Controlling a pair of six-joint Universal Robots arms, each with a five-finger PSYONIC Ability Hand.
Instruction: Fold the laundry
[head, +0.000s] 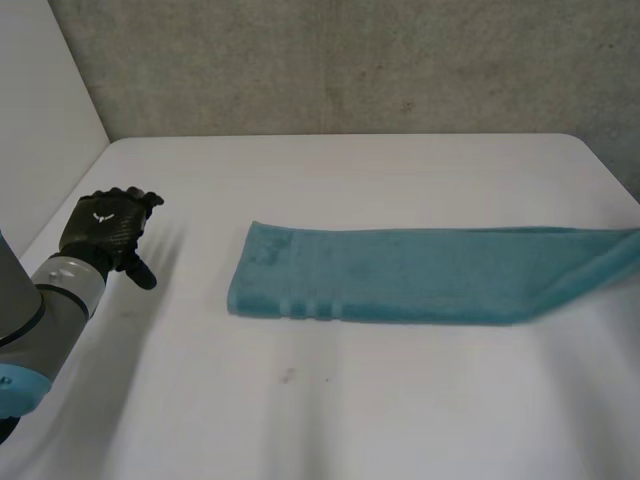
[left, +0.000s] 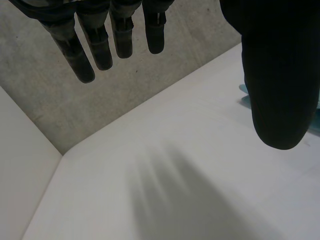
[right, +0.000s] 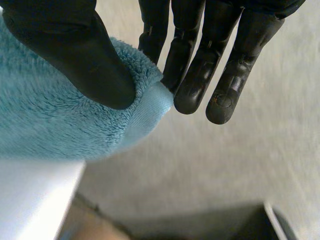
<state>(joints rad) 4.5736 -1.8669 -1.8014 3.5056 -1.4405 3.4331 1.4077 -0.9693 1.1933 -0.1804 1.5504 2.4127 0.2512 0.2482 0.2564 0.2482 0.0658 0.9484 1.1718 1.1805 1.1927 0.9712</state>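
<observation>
Well, towel: a blue-green towel, folded into a long strip. It lies across the worktop from about the middle out to the right side.
Towel's near edge: straight, with a few stitched lines close to its left end.
Towel's left end: neat and square, flat on the worktop.
Towel's right end: lifted a little, right at the worktop's right edge.
Right robot hand: its thumb and fingers pinch the right end of the towel between them. The fluffy cloth bulges out round the thumb. The fingertips reach out past the worktop's edge, with the floor below them.
Left robot hand: its fingers are straight and loose, and it holds nothing. It hangs over the left side of the worktop, well apart from the towel's left end.
Open room: lots of bare worktop on the near side of the towel, on its far side, and between the towel and the left robot hand.
Sides: a grey wall runs along the far edge. A white panel stands along the left edge, near the left robot hand.
</observation>
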